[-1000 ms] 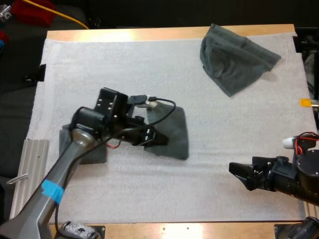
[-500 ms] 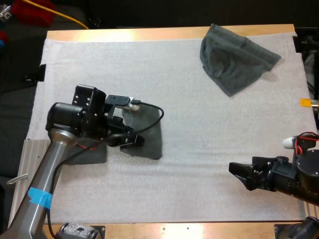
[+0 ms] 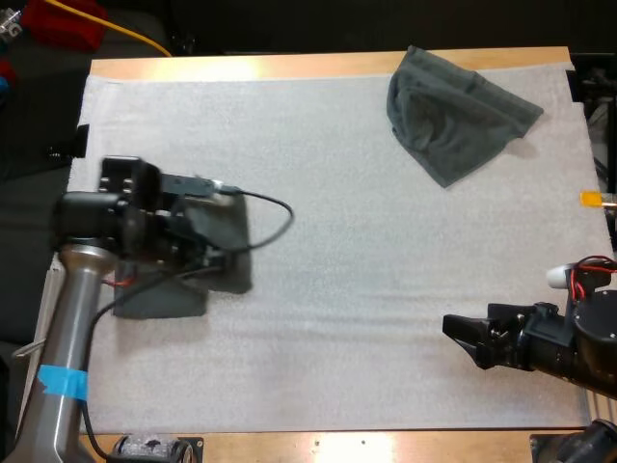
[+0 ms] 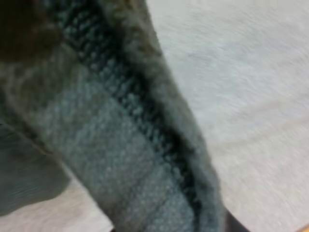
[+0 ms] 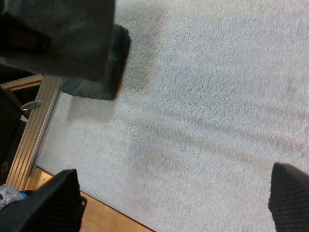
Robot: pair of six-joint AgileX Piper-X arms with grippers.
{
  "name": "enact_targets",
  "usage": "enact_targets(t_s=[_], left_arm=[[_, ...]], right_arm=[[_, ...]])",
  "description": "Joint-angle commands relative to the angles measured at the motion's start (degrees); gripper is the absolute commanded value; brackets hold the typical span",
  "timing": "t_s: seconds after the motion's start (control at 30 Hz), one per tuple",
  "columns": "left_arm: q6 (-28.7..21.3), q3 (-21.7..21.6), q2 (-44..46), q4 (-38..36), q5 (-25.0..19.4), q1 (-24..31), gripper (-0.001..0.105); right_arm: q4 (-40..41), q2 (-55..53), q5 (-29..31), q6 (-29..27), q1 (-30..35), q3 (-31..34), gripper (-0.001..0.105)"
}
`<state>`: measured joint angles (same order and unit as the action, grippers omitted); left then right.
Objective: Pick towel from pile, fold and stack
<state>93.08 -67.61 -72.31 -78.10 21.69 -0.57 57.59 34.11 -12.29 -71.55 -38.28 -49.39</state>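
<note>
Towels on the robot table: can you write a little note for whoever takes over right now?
Left gripper: shut on the carried towel, at the edge of the folded stack on the mat's near left.
Right gripper: open over bare mat, near right.
Crumpled towel: far right.
Done: one towel picked up. Left: set it on the stack, then fold the crumpled one.

Grey-green towel [image 3: 231, 227], white mat [image 3: 366, 251], black right claw [image 3: 461, 340]

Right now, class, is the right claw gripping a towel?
No: the right claw is open over the bare mat, with nothing between its fingers.
</note>
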Motion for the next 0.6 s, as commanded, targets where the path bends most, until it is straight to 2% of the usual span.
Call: enact_targets(t_s=[0.0, 0.17, 0.3, 0.43, 0.57], left_arm=[[-0.2, -0.29, 0.44, -0.35, -0.71, 1.48, 0.0], [-0.87, 1.84, 0.44, 1.17, -0.13, 5.14, 0.0], [-2.06, 4.19, 0.16, 3.32, -0.16, 5.16, 0.0], [-2.08, 4.52, -1.77, 3.72, -0.65, 5.28, 0.0], [-2.17, 4.59, -5.49, 3.2, -4.05, 5.28, 0.0]], right_arm=[[0.08, -0.17, -0.37, -0.58, -0.03, -0.59, 0.077], [0.08, -0.17, -0.25, -0.58, -0.03, -0.59, 0.077], [0.08, -0.17, -0.25, -0.58, -0.03, -0.59, 0.077], [0.08, -0.17, -0.25, -0.58, -0.03, -0.59, 0.077], [0.08, -0.17, -0.25, -0.58, -0.03, -0.59, 0.077]])
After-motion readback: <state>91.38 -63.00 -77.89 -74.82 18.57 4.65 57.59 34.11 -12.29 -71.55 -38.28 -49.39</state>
